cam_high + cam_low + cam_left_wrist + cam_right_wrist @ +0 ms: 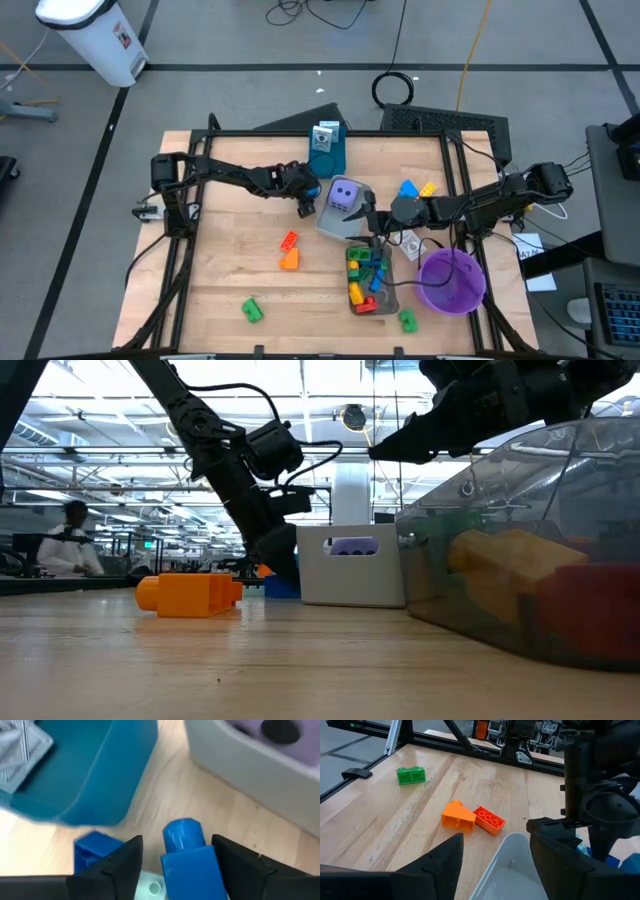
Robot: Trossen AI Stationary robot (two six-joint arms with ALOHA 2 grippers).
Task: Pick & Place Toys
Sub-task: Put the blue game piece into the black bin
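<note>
My left gripper (172, 865) sits low over the table beside the grey tray (240, 765) that holds the purple die (344, 193), fingers spread with a blue brick (192, 865) between them, not yet pinched. I judge the brick light, rigid and glossy: hard moulded plastic, boxy with a round stud, likely slick, so I'd clamp its flat side walls below the stud. My right gripper (495, 862) hangs with fingers parted over the grey tray.
</note>
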